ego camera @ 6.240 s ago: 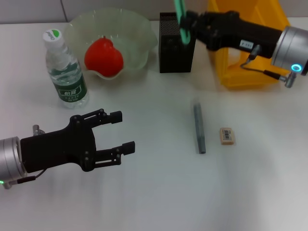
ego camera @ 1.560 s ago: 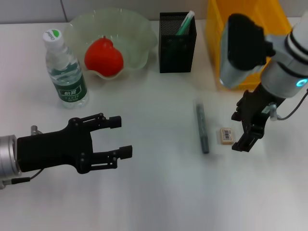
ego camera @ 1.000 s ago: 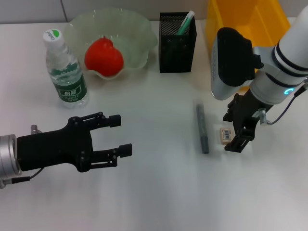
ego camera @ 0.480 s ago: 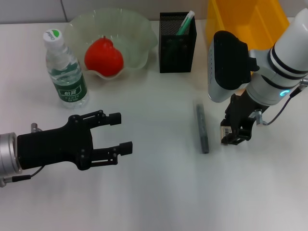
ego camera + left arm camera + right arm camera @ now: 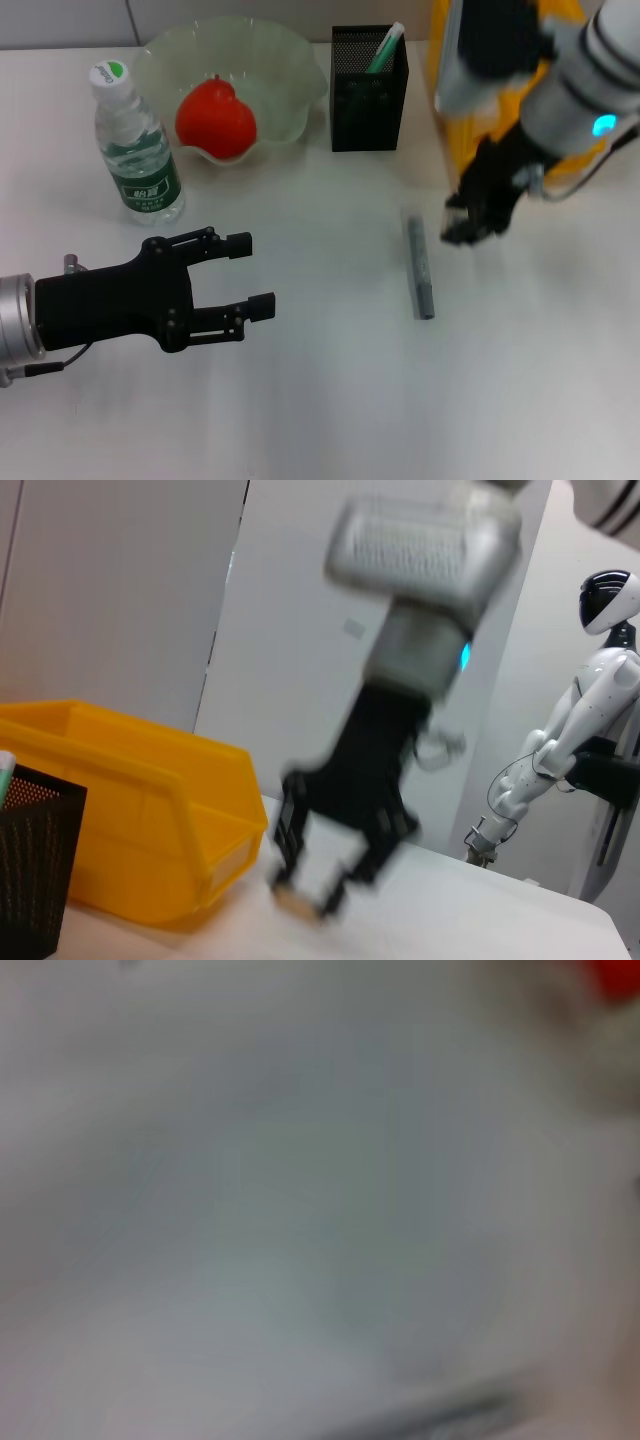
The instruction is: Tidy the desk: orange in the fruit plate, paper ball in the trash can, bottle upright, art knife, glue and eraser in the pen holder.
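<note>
The yellow trash can (image 5: 470,150) stands at the desk's far right, partly behind the right arm. The fruit plate (image 5: 290,60) holds the orange (image 5: 215,120); the bottle (image 5: 135,150) stands upright beside it. The left gripper (image 5: 245,275) hovers low, fingers apart. The right gripper (image 5: 470,222), lifted above the desk, is clamped on the eraser (image 5: 293,900), near the pen holder (image 5: 368,95).

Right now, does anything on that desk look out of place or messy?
Only the grey pen-like stick lying loose on the white table. The bottle stands upright, the orange sits in its bowl; nothing is spilled.
</note>
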`<state>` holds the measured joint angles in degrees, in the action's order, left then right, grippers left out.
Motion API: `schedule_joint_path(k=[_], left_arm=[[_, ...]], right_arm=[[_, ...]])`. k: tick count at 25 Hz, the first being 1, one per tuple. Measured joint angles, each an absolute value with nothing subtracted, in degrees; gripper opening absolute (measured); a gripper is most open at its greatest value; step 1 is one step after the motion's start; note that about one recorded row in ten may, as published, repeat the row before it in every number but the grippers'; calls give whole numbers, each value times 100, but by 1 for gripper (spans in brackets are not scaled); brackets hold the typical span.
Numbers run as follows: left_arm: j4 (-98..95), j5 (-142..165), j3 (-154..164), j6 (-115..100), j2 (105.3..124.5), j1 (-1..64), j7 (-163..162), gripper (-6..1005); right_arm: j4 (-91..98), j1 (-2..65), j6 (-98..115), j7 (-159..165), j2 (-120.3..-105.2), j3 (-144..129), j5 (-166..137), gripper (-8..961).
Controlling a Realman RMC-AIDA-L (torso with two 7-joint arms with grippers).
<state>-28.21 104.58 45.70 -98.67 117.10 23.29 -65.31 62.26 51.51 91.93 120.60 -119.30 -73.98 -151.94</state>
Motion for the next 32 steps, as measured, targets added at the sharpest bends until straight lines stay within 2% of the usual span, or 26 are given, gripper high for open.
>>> schedule_joint_path(k=[3, 9, 18, 28, 32], left_arm=[[-2821, 10457, 4570, -9871, 11708, 2329, -6531, 812], [-2821, 10459, 4570, -9879, 11707, 2329, -6531, 812], [-2821, 10460, 4570, -9907, 11714, 2329, -6530, 812], [-2821, 10458, 4570, -9920, 11716, 2329, -6478, 812], [-2822, 10458, 4571, -9952, 11716, 2329, -6477, 812]], right_arm=[[6680, 5488, 9434, 12618, -11914, -6385, -15193, 392], [6733, 5573, 8505, 13248, -11904, -6068, -15206, 391], [5372, 5781, 6536, 13416, -11923, -6236, -15109, 418], [5154, 5657, 5942, 13368, -11938, -6475, -14755, 451], [5508, 5395, 6061, 13361, -11917, -6427, -14180, 601]])
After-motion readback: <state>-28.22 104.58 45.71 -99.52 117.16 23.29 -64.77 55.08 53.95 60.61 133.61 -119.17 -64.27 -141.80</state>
